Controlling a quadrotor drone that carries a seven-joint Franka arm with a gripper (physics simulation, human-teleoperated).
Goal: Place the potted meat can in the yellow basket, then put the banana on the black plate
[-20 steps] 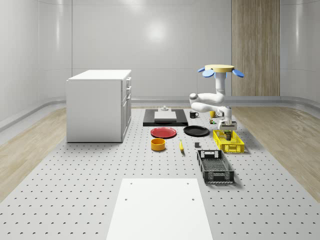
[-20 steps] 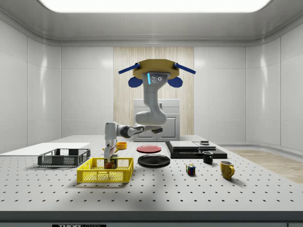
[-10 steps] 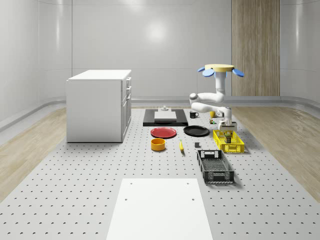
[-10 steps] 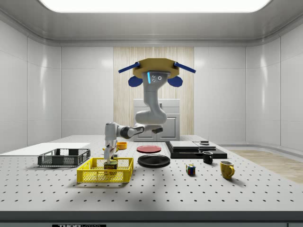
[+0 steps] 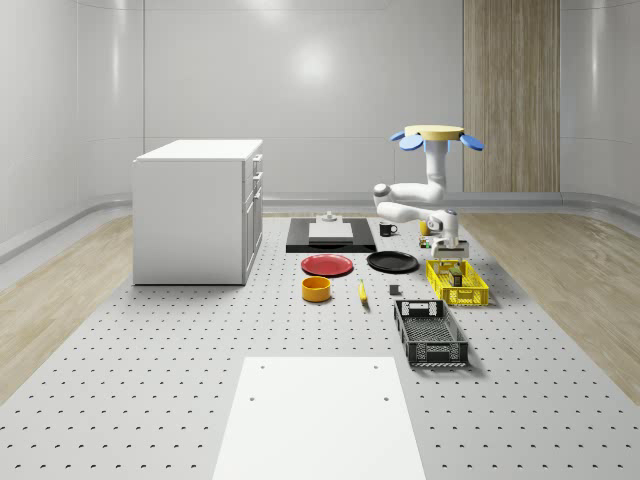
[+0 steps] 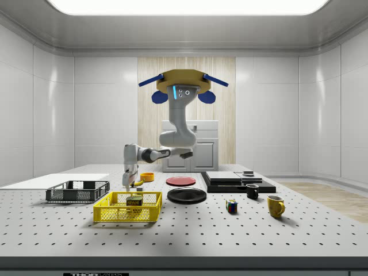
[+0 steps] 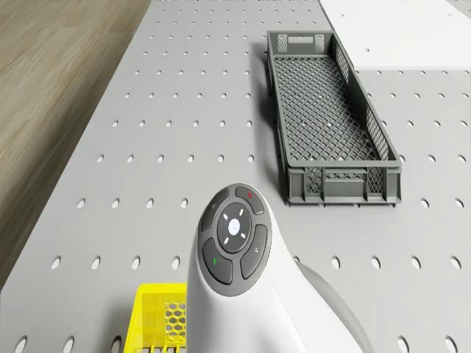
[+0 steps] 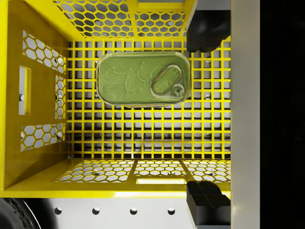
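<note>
The potted meat can (image 8: 143, 78) lies flat on the mesh floor of the yellow basket (image 8: 38, 143), its green lid and pull tab facing up. It also shows inside the basket (image 6: 127, 214) as the can (image 6: 135, 200). My gripper (image 6: 127, 184) hangs open just above the basket, with nothing between the fingertips (image 8: 207, 33). The drone (image 5: 437, 135) hovers over the table behind the basket (image 5: 457, 290). The banana (image 5: 362, 291) lies on the table between the orange bowl and the basket. The black plate (image 5: 392, 262) sits bare beside the red plate.
A grey crate (image 5: 430, 333) stands in front of the basket. A red plate (image 5: 328, 265), an orange bowl (image 5: 316, 289) and a black tray (image 5: 331, 235) lie toward the white cabinet (image 5: 198, 210). A cube (image 6: 231, 206) and mugs (image 6: 275, 205) stand on the side view's right.
The gripper let go of the can, which now rests on the basket floor. It rose out of the basket, and the drone climbed and shifted toward the side view's left.
</note>
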